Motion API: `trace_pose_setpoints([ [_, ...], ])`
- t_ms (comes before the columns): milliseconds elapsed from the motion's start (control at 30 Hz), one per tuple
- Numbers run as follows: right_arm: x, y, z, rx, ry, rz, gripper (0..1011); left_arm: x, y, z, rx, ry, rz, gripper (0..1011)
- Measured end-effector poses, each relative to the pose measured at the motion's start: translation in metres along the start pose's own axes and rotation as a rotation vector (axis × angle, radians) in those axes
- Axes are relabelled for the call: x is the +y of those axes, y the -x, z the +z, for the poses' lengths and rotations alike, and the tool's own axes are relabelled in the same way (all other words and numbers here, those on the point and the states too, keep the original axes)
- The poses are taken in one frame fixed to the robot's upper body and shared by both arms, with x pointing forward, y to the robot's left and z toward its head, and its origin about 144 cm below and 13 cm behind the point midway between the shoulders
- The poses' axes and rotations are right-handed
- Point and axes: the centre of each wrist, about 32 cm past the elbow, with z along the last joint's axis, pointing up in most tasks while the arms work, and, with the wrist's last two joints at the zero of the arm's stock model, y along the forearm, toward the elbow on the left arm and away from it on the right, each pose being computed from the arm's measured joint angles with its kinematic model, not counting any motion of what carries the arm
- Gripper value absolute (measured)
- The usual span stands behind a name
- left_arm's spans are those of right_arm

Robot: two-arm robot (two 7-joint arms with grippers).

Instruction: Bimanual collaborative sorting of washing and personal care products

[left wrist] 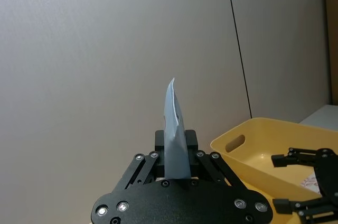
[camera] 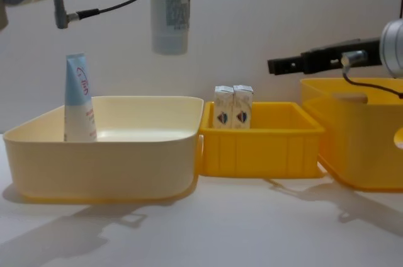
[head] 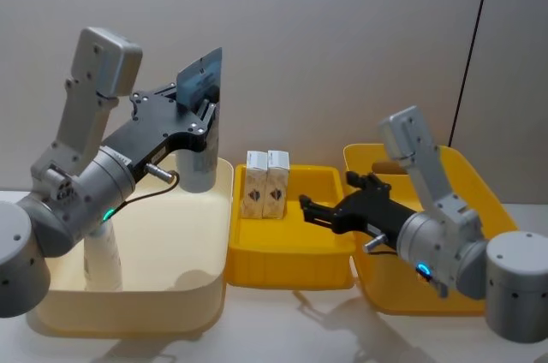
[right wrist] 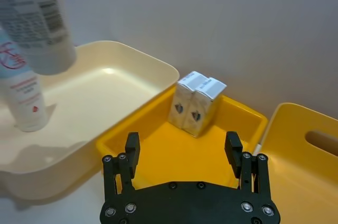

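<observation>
I find the cream bin (head: 163,243) with a standing tube (head: 103,256) by its left edge. The yellow bin (head: 291,247) has two cartons (head: 265,183) in its far left corner. The left gripper (head: 203,113) clamps a second tube (head: 199,170) above the cream bin's far right corner. I judge a handover is coming; the next move is to bring the right gripper left toward the held tube. The right gripper (head: 325,192) hangs spread and empty over the yellow bin's right edge.

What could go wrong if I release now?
The left tool grips the raised tube high above the cream bin; dropped from there it may bounce out or fall over. It might also knock the standing tube. The open right tool hovers near the cartons and could nudge them.
</observation>
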Motion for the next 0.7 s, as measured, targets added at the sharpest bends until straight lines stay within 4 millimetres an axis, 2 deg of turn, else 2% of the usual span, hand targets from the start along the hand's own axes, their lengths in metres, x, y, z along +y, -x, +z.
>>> trace_pose_setpoints([
  [700,0.018,0.01,0.029,0.039,-0.047,0.326,1001,0.007,-0.001,-0.011,0.061,0.014,0.011,215],
])
